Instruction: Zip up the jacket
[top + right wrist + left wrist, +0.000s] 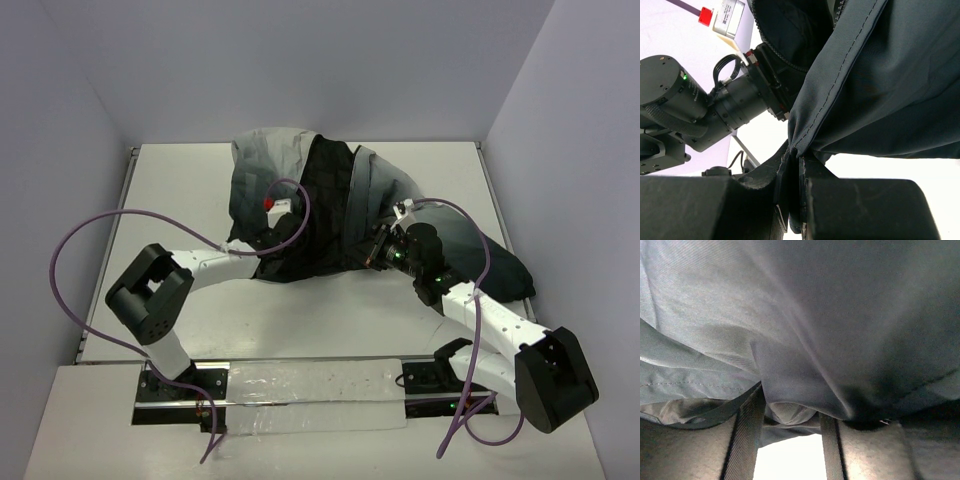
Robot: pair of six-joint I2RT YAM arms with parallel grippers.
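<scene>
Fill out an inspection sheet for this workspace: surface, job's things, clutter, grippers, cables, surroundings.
Surface: white table, bare in front of the heap.
Job's things: jacket bunched at the middle back of the table, front open, black lining showing, not zipped.
Clutter: nothing seen.
Grippers: right gripper shut on the jacket's stitched edge. Left gripper has its fingers apart with a fold of cloth between them; whether it grips cannot be told.
Cables: purple cables, one looping from each arm and arching over the jacket.
Surroundings: plain pale walls on three sides.
</scene>
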